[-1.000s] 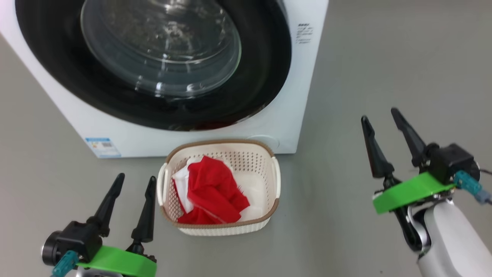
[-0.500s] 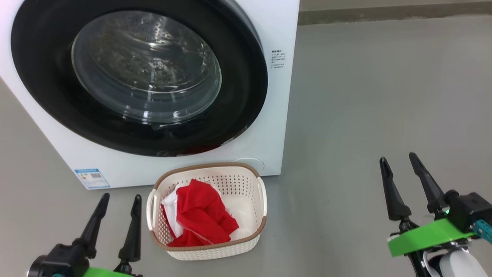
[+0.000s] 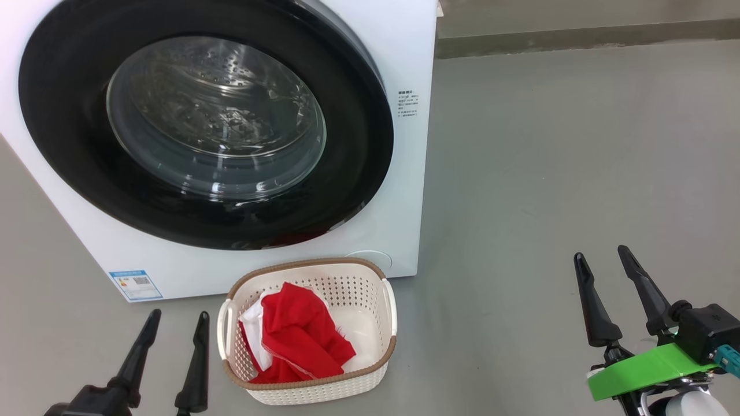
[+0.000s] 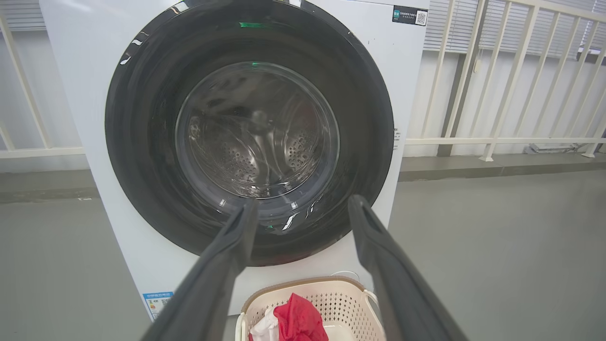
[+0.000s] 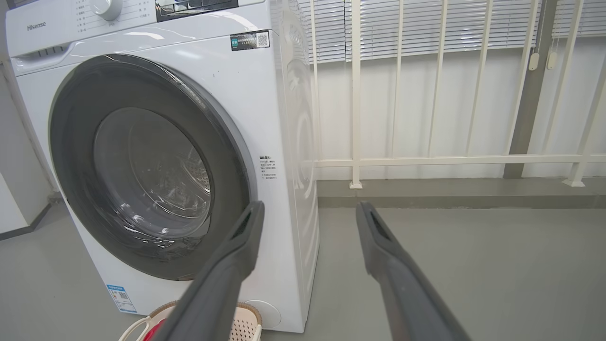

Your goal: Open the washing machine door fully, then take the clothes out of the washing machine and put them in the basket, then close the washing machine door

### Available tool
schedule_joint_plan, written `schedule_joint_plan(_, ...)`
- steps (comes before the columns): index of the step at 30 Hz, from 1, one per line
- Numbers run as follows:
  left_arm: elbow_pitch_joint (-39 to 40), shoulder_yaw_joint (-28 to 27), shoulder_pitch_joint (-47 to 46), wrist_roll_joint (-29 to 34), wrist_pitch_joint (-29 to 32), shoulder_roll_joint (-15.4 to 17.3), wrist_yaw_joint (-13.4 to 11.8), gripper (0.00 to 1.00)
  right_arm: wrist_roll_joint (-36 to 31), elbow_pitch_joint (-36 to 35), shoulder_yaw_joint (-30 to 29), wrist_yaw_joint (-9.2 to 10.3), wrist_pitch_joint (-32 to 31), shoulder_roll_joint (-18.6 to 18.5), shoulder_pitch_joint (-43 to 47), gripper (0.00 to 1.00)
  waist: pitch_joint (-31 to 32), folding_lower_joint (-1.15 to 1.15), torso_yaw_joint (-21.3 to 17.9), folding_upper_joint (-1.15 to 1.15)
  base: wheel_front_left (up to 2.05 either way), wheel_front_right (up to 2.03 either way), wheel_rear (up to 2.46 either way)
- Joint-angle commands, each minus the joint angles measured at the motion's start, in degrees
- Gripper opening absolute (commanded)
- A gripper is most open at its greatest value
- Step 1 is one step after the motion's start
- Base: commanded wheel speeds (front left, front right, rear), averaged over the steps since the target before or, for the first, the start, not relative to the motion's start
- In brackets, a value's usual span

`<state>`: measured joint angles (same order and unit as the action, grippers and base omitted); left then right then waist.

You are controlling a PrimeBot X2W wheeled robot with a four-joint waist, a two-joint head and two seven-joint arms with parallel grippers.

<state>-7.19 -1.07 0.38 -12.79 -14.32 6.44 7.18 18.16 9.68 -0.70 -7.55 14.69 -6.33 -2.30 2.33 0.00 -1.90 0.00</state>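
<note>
The door [image 3: 208, 124] is sitting shut against the front of the washer [image 3: 404, 185], its black rim glossy and its glass bowl showing the perforated drum [image 3: 225, 98] behind it. The red clothes [image 3: 300, 341], with white showing at their left, are lying in the basket [image 3: 364, 271], bunched toward its left half and leaving part of the pale bottom uncovered on the right. The basket is standing on the grey floor [image 3: 549, 173] just in front of the washer, below the lower right part of the door and near the small round cap [image 3: 370, 258] at the washer's bottom corner. A blue sticker [image 3: 135, 285] is showing at the washer's lower left corner.

I am holding my left claw [image 3: 179, 315] just to the left of the basket and apart from it, its two dark fingers [image 3: 139, 352] spread wide, pointing toward the washer and gripping nothing. In the left wrist view those fingers are framing the lower part of the door, with the basket and clothes between them at the bottom edge. My right claw [image 3: 600, 252] is hanging over the floor well to the right of basket and washer, likewise spread wide and empty, a green bracket [image 3: 647, 370] behind it. In the right wrist view a white railing [image 5: 426, 161] and blinds [image 5: 426, 28] are running along the wall beside the washer.
</note>
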Motion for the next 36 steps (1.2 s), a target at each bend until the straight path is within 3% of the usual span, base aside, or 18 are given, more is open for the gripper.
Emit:
schedule_joint_plan(1,1.8,-2.1,-0.8,0.9,-0.7,1.0,0.3,1.00,0.8,-1.6,1.6,0.06,0.3,-1.0,-0.2,1.00,0.1,0.00,0.0,0.00,0.00,0.00,0.00)
schedule_joint_plan(11,2.2,-3.1,-0.3,1.5,-0.7,0.0,0.3,1.00,0.7,-1.5,1.8,0.06,0.3,-1.4,0.2,1.00,0.1,0.00,0.4,0.00,0.00,0.00,0.00)
schedule_joint_plan(12,0.3,-0.8,0.9,1.2,0.0,-0.5,0.0,0.00,0.0,0.2,0.4,0.00,0.0,-0.5,1.2,0.00,0.1,0.00,0.4,0.00,0.00,0.00,0.00)
schedule_joint_plan(19,-3.2,-0.6,1.8,-0.6,1.0,-1.8,-0.1,0.00,1.6,3.6,0.8,0.00,-0.6,0.7,2.5,0.00,0.0,0.01,0.4,0.00,0.00,0.00,0.00)
schedule_joint_plan(23,-3.2,-0.7,1.6,-3.2,1.7,-1.8,-0.1,0.00,4.0,3.5,0.6,0.00,-1.3,0.8,2.3,0.00,0.1,0.13,0.5,0.00,0.00,0.00,0.00)
schedule_joint_plan(27,-3.3,-0.9,1.3,-5.8,2.3,-1.9,0.0,0.00,6.4,3.6,0.3,0.01,-1.9,0.9,2.1,0.00,-0.1,0.01,0.5,0.00,0.00,0.00,0.00)
schedule_joint_plan(36,-3.6,-1.2,0.7,-11.6,3.7,-2.0,0.0,0.00,11.7,3.6,-0.1,0.01,-3.4,1.1,1.6,0.00,-0.3,0.00,0.6,0.00,0.00,0.00,0.00)
